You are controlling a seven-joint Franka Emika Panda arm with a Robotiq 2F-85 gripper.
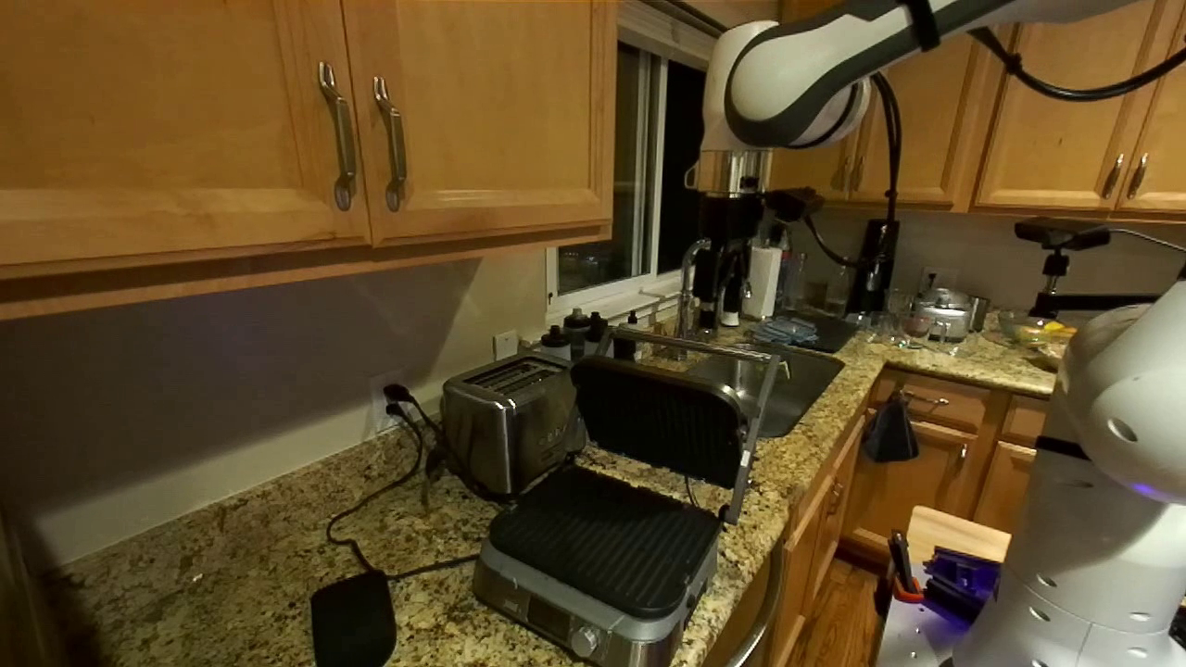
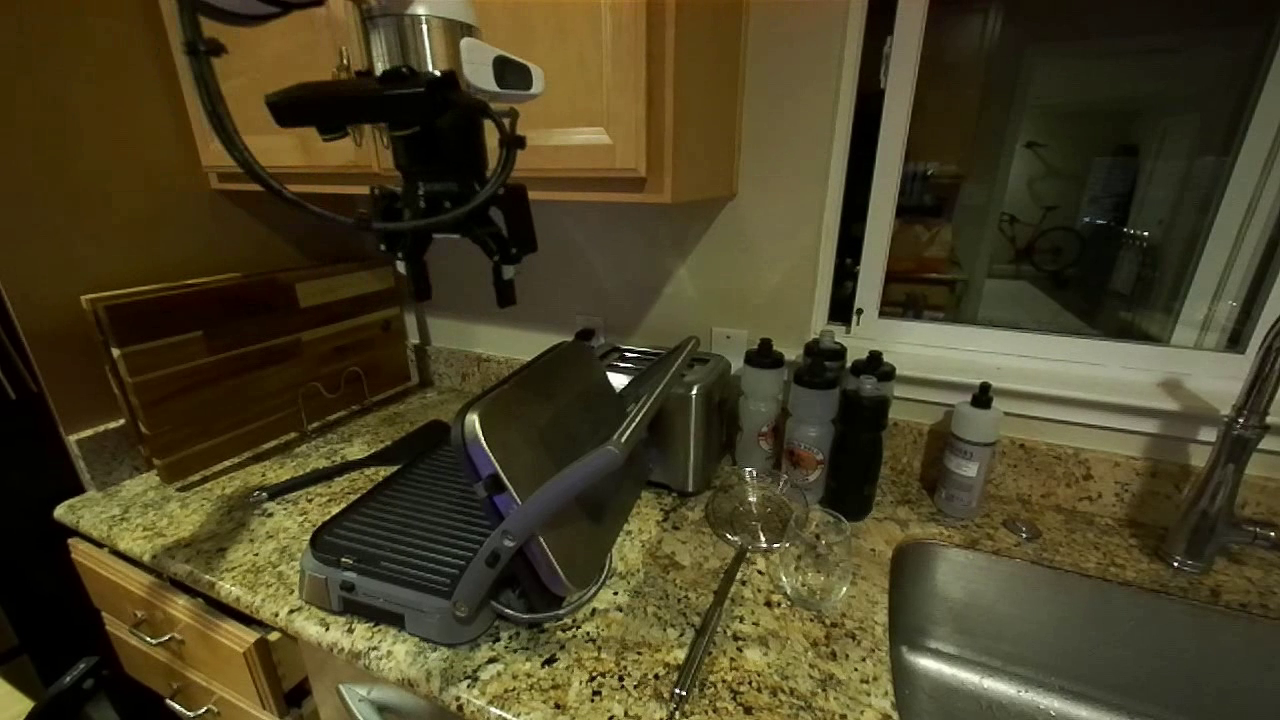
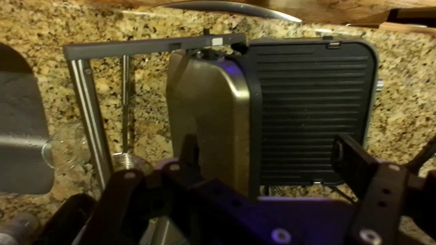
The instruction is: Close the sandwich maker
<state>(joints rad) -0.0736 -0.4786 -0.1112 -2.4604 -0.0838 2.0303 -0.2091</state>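
Brushed silver edges the sandwich maker (image 1: 621, 526), which we see standing open on the granite bench (image 1: 222, 565) beside the slot toaster (image 1: 510, 426) in an exterior view. In an exterior view the hand (image 2: 462, 291) hangs higher, well apart from it, spread wide and empty; print on the water bottles (image 2: 805, 435) and pump bottle (image 2: 966, 450) is too blurred to read. In the wrist view the handle bar (image 3: 90, 122) lies from the hand toward the sink (image 3: 20, 136), past the lid (image 3: 211, 105), its long axis crosswise to the plate ribs (image 3: 311, 109); closing, we judge, means pushing from there.
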